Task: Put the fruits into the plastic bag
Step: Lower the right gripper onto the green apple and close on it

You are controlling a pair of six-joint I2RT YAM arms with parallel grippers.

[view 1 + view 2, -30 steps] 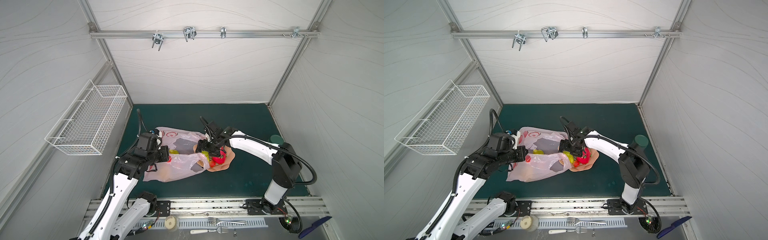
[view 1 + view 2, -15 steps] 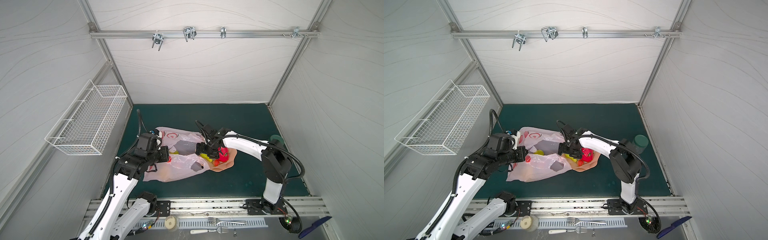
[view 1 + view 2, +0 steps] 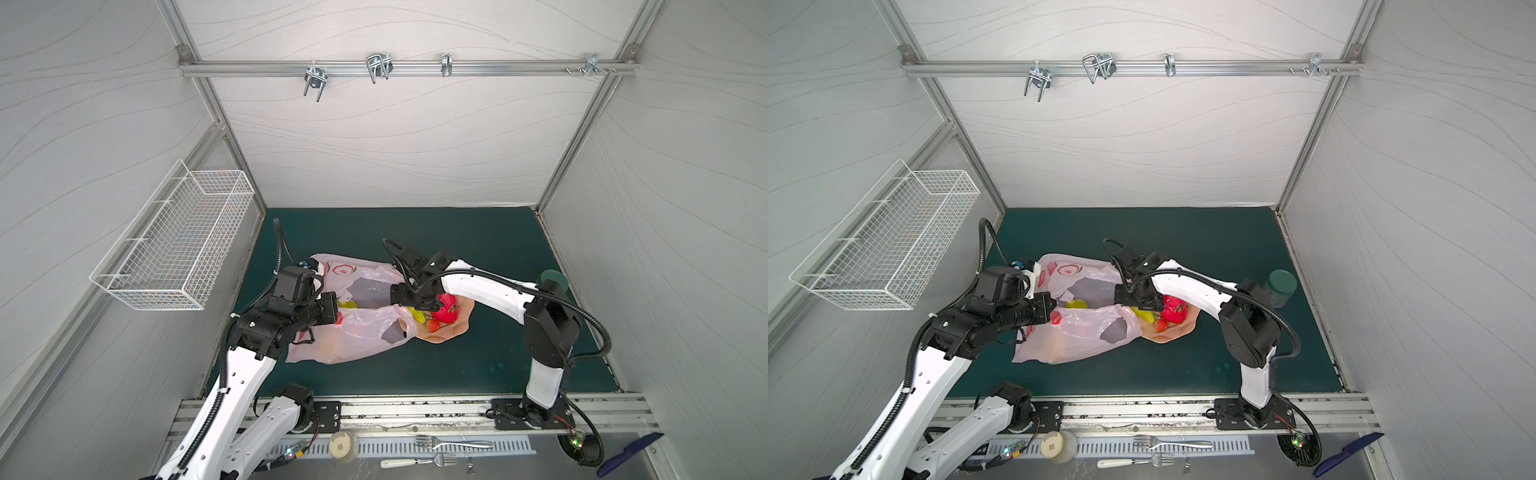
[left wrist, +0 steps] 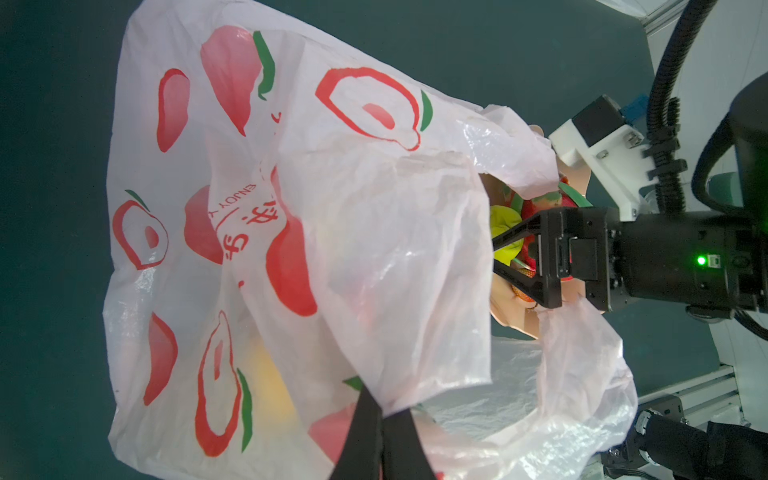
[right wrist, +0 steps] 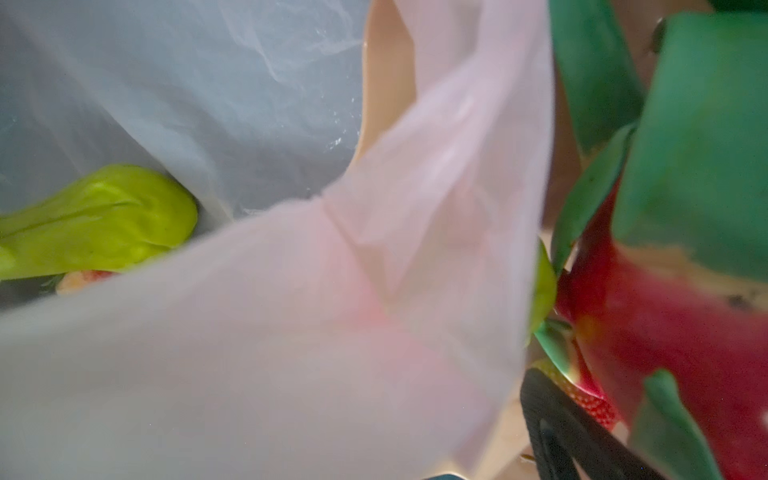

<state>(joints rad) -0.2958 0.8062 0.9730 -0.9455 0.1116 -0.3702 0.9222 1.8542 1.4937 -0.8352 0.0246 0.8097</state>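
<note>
Closest to you, your left hand [image 4: 384, 415] is shut tight on a fold of the plastic bag [image 4: 332, 249]. Only the left wrist view shows that pinch. In both top views the hand's black body hides its tips. The bag lies crumpled on the green counter [image 3: 457, 365] with its mouth turned to the right.

A yellow fruit [image 3: 347, 304] sits in the bag's mouth, just beside the left hand. You see it in both top views. The left wrist view shows only a pale yellow shape through the film.

A bit farther off, your right hand [image 3: 419, 311] reaches over the bag's right handle. The left wrist view shows its two fingers [image 4: 517, 230] spread wide apart, with a yellow-green fruit [image 4: 505, 220] at their tips. The top views hide those fingers under the hand's black body.

The other fruits lie in a peach bowl [image 3: 455, 332] that touches the bag's right edge. The red dragon fruit [image 3: 448, 305] is just beside the right hand, on its right. A strawberry [image 3: 433, 325] lies next to it, on the near side. The right wrist view is blurry. It shows the strawberry just beside one black finger, and the pink handle across the front.

Farthest right, a clear jar [image 3: 1281, 286] with a green lid stands well apart from the bowl. In a top view the jar [image 3: 550, 275] is half hidden by the arm.
</note>
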